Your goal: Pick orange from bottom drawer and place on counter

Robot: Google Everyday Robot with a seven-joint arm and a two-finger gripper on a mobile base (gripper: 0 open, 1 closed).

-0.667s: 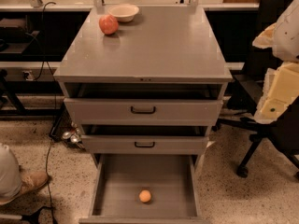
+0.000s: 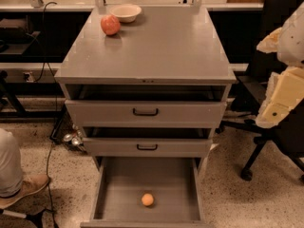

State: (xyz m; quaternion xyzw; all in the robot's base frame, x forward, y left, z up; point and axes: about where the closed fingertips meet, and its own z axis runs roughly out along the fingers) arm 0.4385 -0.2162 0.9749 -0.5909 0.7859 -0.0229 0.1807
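counter point(image 2: 156, 46) bears apple point(image 2: 110, 24), bowl point(image 2: 125, 12) (gripper point(image 2: 278, 101) at right)

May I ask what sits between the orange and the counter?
Camera view: the top drawer and middle drawer, between orange and counter; gripper at right edge.

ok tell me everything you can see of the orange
The orange is small, round, smooth and evenly orange. It sits alone on the flat grey floor of the open bottom drawer, near the front and about midway across, touching no wall. The gripper hangs at the view's right edge, well apart from it.
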